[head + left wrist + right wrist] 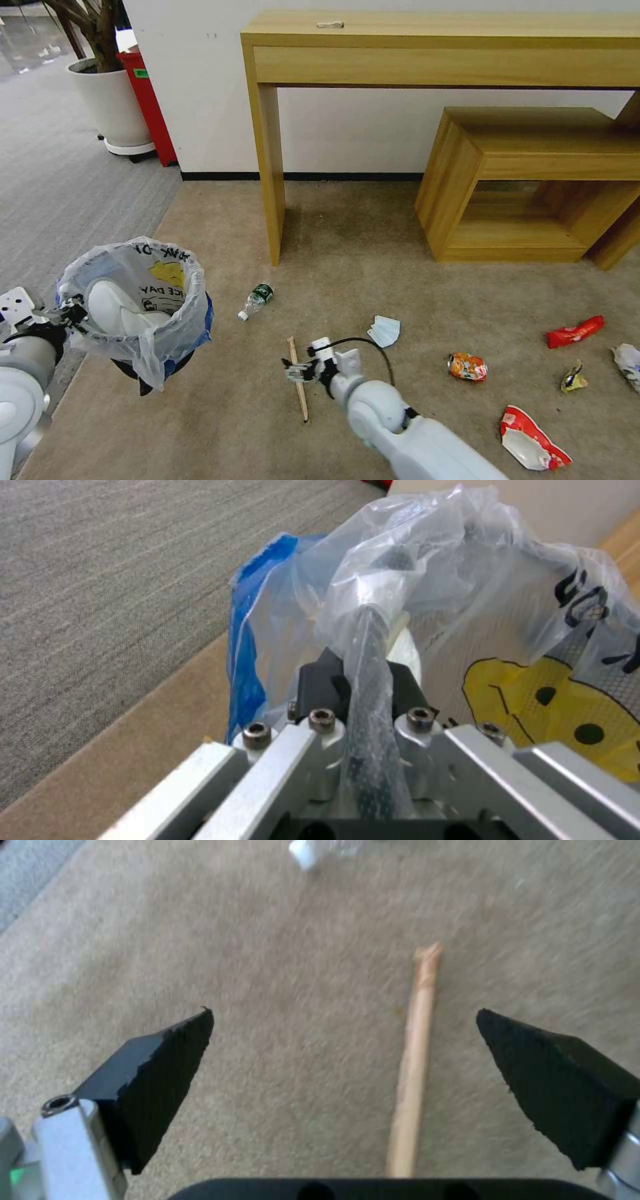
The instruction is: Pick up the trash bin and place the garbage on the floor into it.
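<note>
Head view: left gripper (pixel 72 313) at the near left clamps the rim of the small round blue trash bin (pixel 137 303) lined with a crinkly translucent plastic bag, holding it off the beige-tan short-pile carpet floor (pixel 373 267). Two white slippers (pixel 117 310) sit inside the bin already. Left wrist view confirms it: black fingers (pixel 320 682) are pinched on the bag-covered rim.

Right gripper (pixel 300 371) hangs low at near centre, right over the thin wooden stick (pixel 298 387). Right wrist view shows its black pads (pixel 167 1065) spread wide and holding nothing, with the stick on the carpet between them, nearer one pad than the other.

Other litter is on the floor: clear plastic bottle (pixel 256 301) just beyond the stick, pale blue mask (pixel 385 331) to its right, crushed orange can (pixel 467 366), long red wrapper (pixel 575 331) far right, red-and-white wrapper (pixel 533 440) near right.

Step in hand, by judgement: stick pickup, with the bin held ready. The next move likely calls for centring the pads on the stick, dropping to carpet level and closing; a thin stick lying flat may roll or slip, so the pinch needs to be low and square. Most of the task remains.
</note>
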Controlling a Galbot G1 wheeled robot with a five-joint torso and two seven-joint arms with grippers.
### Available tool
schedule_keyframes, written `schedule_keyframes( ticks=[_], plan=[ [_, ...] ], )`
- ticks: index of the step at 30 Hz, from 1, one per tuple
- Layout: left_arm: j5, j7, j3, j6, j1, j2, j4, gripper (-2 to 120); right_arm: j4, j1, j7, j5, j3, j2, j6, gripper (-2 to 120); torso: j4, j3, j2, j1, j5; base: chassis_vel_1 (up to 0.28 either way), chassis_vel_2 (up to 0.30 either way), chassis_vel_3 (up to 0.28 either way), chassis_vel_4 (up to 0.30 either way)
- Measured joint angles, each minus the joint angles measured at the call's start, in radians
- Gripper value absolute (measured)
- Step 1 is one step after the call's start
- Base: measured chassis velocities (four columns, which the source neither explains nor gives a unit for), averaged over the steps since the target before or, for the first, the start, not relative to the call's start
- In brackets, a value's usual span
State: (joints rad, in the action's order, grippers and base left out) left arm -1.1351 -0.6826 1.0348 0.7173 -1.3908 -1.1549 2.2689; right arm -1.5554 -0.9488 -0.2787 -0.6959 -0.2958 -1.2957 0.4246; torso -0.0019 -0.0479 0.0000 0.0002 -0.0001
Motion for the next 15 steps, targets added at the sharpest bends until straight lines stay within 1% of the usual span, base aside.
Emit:
schedule_keyframes(
  ticks=[4,8,11,15],
  plan=[
    [0.002,0.001,-0.006,0.0,0.006,0.002,-0.006,2,0.049,0.007,-0.001,-0.001,-0.01,-0.025,-0.001,100,0.0,0.0,0.0,0.0,-0.0001,0.0,0.0,0.0,0.0],
    [0.003,0.001,-0.007,0.0,0.008,0.003,-0.009,2,0.072,0.009,-0.006,0.007,-0.012,-0.035,-0.002,100,0.0,0.0,0.0,0.0,-0.0001,0.0,0.0,0.0,0.0],
    [0.002,0.005,-0.006,-0.001,0.01,0.005,-0.01,2,0.116,0.011,-0.029,0.037,-0.006,-0.048,-0.001,100,-0.0001,0.0,0.0,0.0,0.0,0.0,0.0,0.0,0.0],
    [-0.001,0.009,-0.002,-0.002,0.01,0.007,-0.011,2,0.15,0.01,-0.031,0.062,0.008,-0.059,-0.008,100,-0.0001,0.0,0.0,0.0,0.0001,0.0,0.0,0.0,0.0]
  ],
)
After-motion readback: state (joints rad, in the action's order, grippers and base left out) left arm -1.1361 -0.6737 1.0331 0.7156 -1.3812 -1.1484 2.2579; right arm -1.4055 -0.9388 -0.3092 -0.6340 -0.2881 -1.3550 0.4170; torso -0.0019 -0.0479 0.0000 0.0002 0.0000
